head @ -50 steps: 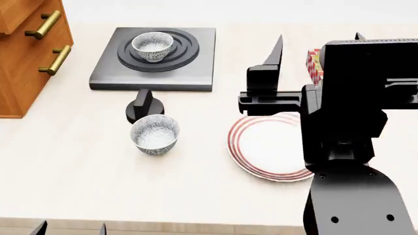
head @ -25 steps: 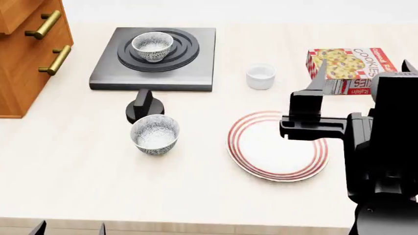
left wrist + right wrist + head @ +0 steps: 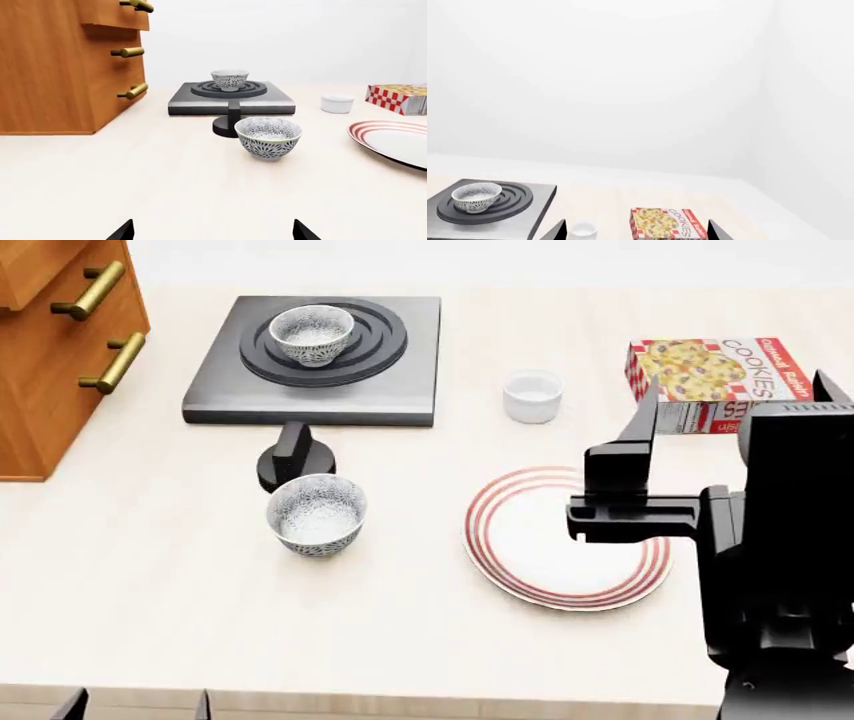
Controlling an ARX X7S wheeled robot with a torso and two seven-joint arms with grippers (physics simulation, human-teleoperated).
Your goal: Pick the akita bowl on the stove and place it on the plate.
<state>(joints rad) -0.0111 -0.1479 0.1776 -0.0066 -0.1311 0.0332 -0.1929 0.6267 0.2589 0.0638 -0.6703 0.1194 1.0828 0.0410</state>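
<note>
The akita bowl [image 3: 311,333] [image 3: 230,79] [image 3: 476,196] stands upright in the burner rings of the dark stove [image 3: 400,390] [image 3: 267,100] [image 3: 527,220], with nothing gripping it. The red-ringed plate [image 3: 507,560] [image 3: 383,135] lies bare to the right of the table's middle. My right gripper [image 3: 742,385] [image 3: 637,231] hovers open and empty above the plate's right side, far from the bowl. My left gripper [image 3: 138,705] [image 3: 213,230] is open and empty at the table's front edge; only its fingertips show.
A second crackle bowl [image 3: 316,513] [image 3: 268,137] sits in front of the black knob [image 3: 292,458]. A small white cup [image 3: 533,396] and a cookie box [image 3: 714,375] stand behind the plate. A wooden drawer cabinet [image 3: 67,350] lines the left edge.
My right arm has swung from the table's middle toward the right, uncovering the cup and cookie box, and now sits over the plate's right side. Left gripper and objects have not moved.
</note>
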